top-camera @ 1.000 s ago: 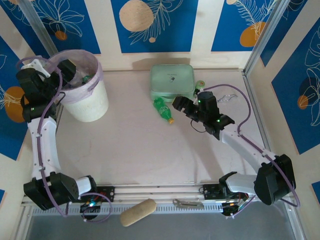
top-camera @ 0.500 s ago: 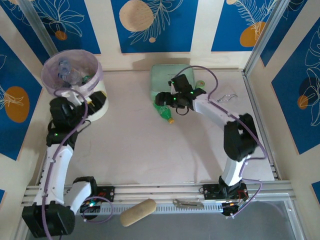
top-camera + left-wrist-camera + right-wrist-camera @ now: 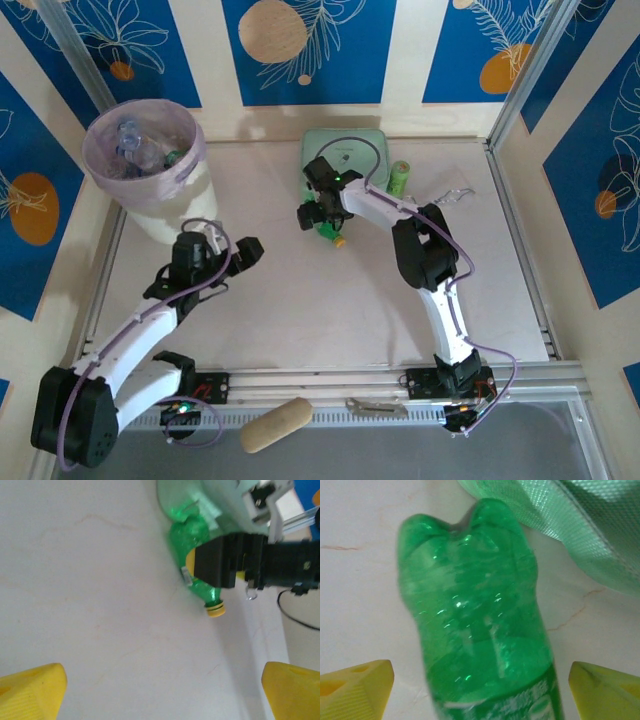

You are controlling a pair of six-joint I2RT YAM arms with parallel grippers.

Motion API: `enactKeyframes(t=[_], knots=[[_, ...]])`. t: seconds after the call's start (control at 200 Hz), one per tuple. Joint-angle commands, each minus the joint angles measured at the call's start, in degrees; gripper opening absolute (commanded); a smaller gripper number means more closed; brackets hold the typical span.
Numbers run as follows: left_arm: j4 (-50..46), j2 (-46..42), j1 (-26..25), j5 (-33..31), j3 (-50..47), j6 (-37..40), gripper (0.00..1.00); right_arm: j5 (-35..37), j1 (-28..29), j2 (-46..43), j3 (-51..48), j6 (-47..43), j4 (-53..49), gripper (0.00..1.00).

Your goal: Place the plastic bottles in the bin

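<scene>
Landmark: mint-green case (image 3: 345, 155), flat on the far side of the desk (image 3: 280, 300).
Lying green bottle (image 3: 326, 228): on its side on the desk at the near-left corner of the case. Base close against the case edge, contact not clear. Yellow cap turned away from the case, toward the near side.
Right pincer (image 3: 312, 212): spread wide, directly over the lying green bottle at that same corner of the case. Yellow pads (image 3: 355, 690) on either side of the bottle body, clear of it on both sides. Nothing gripped.
Left pincer (image 3: 248, 252): spread wide and empty, low over bare desk well to the near-left of the case, pointed toward the case.
Second green bottle (image 3: 400, 177): on the desk just right of the case, apart from both pincers. Upright or lying, cannot tell.
Bin (image 3: 192, 158): well left of the case, at the far-left corner of the desk, with a pale lilac bag folded over the rim.
Bottles in the bin (image 3: 135, 140): several clear ones and at least one green, heaped inside.
</scene>
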Motion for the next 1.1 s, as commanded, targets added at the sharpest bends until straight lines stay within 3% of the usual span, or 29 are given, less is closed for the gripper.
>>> enactKeyframes(t=[0.0,0.285,0.53,0.76,1.095], knots=[[4.9,1.3,-1.8,-4.1,-1.2,-1.5,0.99,2.4,0.0,2.3,3.6,-3.0,-3.8,0.91],[5.6,2.4,-1.8,-5.7,-0.4,-1.4,0.99,1.1,-0.5,4.6,5.4,-3.4,-4.1,0.82],[4.8,3.7,-1.8,-5.8,0.7,-1.8,1.0,-3.3,-1.0,2.2,3.6,-1.6,-1.9,0.64],[5.4,6.2,-3.8,-3.9,4.1,0.7,1.0,-11.9,-2.5,-7.9,-5.2,6.8,5.0,0.57],[12.6,11.6,-14.1,-1.3,10.0,6.7,0.97,-22.5,-5.7,-27.0,-23.0,25.5,19.9,0.54]])
